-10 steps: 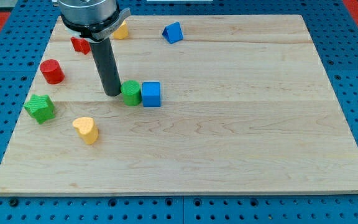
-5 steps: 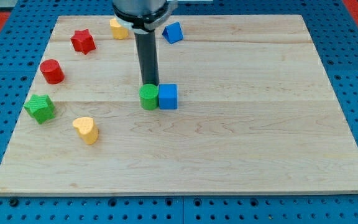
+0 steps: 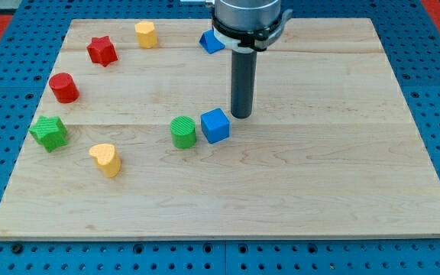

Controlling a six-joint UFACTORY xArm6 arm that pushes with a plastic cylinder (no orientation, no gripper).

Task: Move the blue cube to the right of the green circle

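The blue cube (image 3: 215, 125) lies near the board's middle, turned a little, just right of the green circle (image 3: 182, 131) with a small gap between them. My tip (image 3: 241, 114) stands just up and right of the blue cube, close to its upper right corner, and I cannot tell if it touches.
A red star (image 3: 101, 51), a yellow block (image 3: 145, 34) and a blue block (image 3: 211, 41) partly behind the arm lie along the view's top. A red cylinder (image 3: 64, 88), a green star-like block (image 3: 50, 132) and a yellow heart (image 3: 106, 160) lie at the left. The wooden board (image 3: 319, 176) lies on a blue pegboard.
My tip moved right, from left of the green circle to above and right of the blue cube. The green circle and blue cube shifted right; the cube turned and a gap opened.
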